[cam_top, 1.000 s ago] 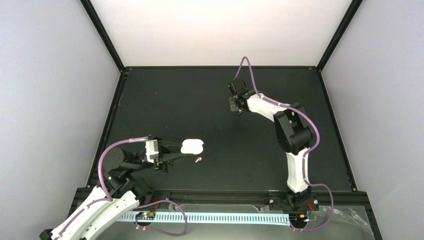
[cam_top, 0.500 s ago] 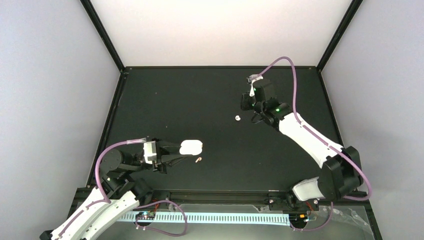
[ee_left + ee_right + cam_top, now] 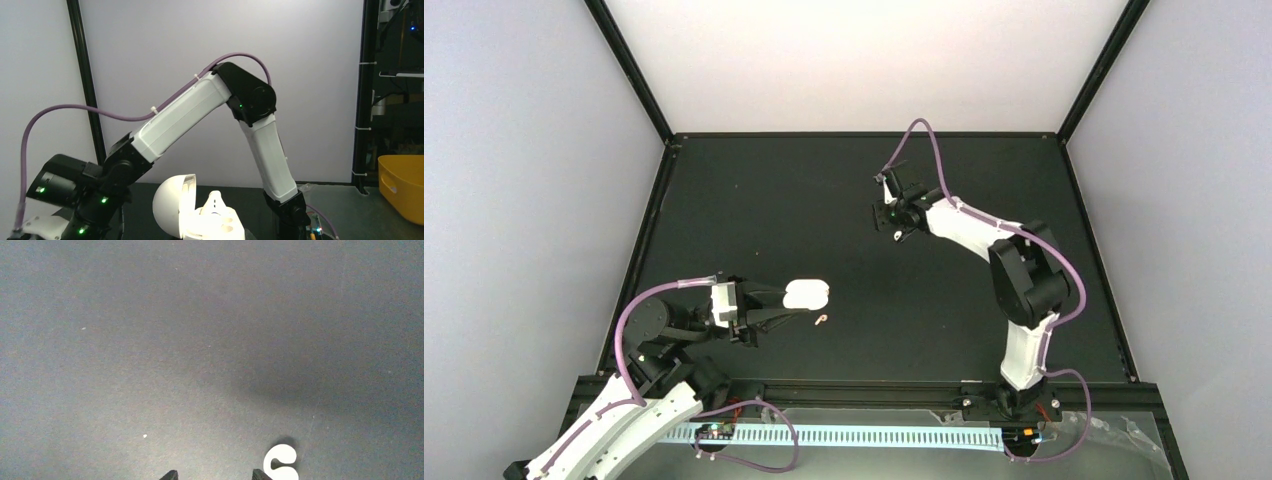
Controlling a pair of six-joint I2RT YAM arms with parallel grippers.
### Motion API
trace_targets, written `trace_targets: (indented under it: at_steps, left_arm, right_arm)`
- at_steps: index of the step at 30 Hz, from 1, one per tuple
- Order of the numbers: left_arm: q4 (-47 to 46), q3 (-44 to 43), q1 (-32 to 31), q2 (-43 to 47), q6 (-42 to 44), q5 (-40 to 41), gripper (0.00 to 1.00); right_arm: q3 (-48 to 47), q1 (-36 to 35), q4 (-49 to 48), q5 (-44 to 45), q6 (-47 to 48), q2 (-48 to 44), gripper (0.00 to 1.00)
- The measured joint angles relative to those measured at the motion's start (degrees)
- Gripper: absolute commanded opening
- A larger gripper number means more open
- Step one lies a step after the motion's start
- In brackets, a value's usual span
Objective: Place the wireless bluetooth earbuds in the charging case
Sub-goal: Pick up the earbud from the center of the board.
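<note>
Bare black mat (image 3: 754, 200) wide open between the arms. Low passes near front blocked by charging case (image 3: 808, 293), loose earbud (image 3: 822, 320) just beside; right arm (image 3: 1014, 270) arches over right half

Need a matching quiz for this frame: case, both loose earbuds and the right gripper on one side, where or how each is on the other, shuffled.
Things
1. charging case
2. pinkish earbud
3. white earbud
4. right gripper

Place or state
A. open, nothing between its fingers
B. lid swung open, held at the left gripper
C. on the mat, just outside one fingertip of the right gripper
D. on the mat, close to the near side of the case

Pairs: 1-B, 2-D, 3-C, 4-A
</note>
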State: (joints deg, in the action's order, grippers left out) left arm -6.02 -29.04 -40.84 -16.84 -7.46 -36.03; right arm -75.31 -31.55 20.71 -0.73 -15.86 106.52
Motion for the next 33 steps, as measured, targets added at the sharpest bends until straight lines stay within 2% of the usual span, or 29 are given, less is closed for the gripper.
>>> trace_targets:
  at_steps: [10, 23, 33]
  left_arm:
    - [0.00, 0.00, 0.00, -0.02, -0.02, -0.02, 0.02]
    - [-0.02, 0.00, 0.00, -0.02, -0.02, -0.02, 0.01]
    - [-0.02, 0.00, 0.00, -0.02, -0.02, -0.02, 0.01]
  right_arm:
    - [-10.23, -0.15, 4.20, 5.25, 0.22, 9.92, 0.40]
    - [-10.27, -0.15, 8.07, 9.33, 0.61, 11.93, 0.39]
    - [-9.29, -0.15, 7.23, 8.28, 0.81, 11.93, 0.38]
